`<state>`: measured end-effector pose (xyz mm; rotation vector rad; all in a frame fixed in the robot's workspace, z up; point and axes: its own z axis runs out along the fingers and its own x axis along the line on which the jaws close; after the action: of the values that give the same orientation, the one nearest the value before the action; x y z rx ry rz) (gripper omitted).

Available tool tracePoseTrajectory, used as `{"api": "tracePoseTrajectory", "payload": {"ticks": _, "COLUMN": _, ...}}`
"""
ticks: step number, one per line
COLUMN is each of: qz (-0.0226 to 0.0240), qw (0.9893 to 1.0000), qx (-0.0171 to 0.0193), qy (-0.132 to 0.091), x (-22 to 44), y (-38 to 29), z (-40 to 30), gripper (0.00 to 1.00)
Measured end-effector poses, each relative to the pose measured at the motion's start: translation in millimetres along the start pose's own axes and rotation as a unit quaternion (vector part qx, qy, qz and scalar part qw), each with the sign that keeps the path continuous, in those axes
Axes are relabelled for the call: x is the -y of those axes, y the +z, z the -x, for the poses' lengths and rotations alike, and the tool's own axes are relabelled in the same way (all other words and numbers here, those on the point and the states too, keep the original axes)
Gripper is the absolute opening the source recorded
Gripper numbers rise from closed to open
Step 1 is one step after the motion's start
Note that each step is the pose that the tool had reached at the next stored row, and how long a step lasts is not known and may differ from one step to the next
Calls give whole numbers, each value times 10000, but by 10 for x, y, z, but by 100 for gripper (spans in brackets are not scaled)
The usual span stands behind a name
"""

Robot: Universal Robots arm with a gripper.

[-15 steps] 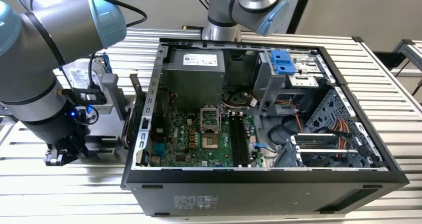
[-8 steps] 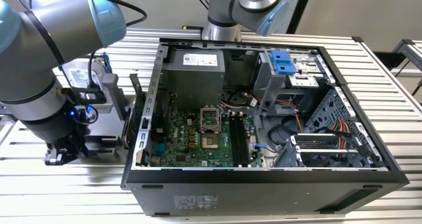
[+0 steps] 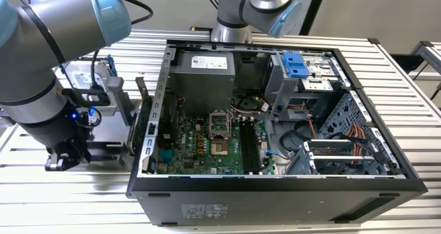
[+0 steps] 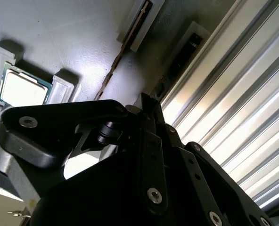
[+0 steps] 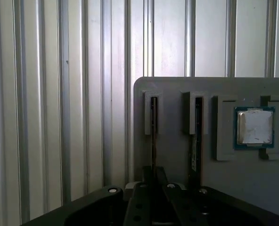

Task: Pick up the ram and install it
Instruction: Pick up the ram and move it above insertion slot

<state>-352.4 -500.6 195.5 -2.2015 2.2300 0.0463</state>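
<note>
Here, at the exterior view's left: gripper (image 3: 64, 160) close against ram (image 5: 153, 127), thin dark strip seen edge-on, upright in gray tray (image 5: 173, 153) slot. Open or closed: closed.

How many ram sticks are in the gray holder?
2: one ram by the gripper, the other between it and the processor. The gripper hides part of the holder.

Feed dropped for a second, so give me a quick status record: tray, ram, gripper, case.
tray: flat grey tray holding a square silver processor chip
ram: thin dark ram stick on edge in the slot nearest the tray's edge; second stick in the next slot
gripper: black gripper lined up over the first stick
case: open black computer case beside the tray
</note>
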Motion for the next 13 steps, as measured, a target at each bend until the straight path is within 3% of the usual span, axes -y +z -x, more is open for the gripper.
{"api": "tracePoseTrajectory", "payload": {"ticks": 13, "qz": -1, "qw": 10000, "qx": 0, "qy": 0, "x": -1, "y": -84, "z": 2, "gripper": 0}}
